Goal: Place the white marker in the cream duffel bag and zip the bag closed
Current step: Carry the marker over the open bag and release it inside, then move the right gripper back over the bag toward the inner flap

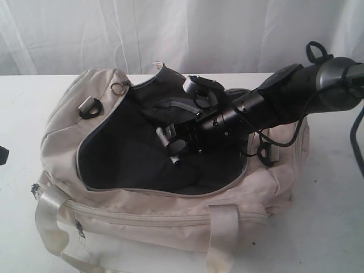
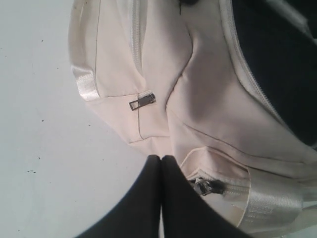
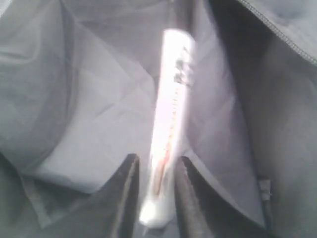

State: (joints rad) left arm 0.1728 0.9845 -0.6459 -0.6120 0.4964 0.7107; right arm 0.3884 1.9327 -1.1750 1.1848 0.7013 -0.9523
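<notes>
A white curtain (image 1: 170, 28) hangs behind a white table (image 1: 330, 187). At the far left edge a dark shape (image 1: 3, 153) is cut off, with too little showing to name it. The left gripper (image 2: 161, 159), its black fingers pressed together on nothing, hovers just beside the end of the cream duffel bag (image 1: 142, 216), near a metal zipper pull (image 2: 142, 101). The bag lies unzipped, its interior dark. The right gripper (image 3: 158, 159) reaches inside. The white marker (image 3: 171, 99), blurred, lies between its parted jaws against the grey lining (image 3: 89, 109). Whether the jaws grip it cannot be told. In the exterior view the marker is partly hidden.
</notes>
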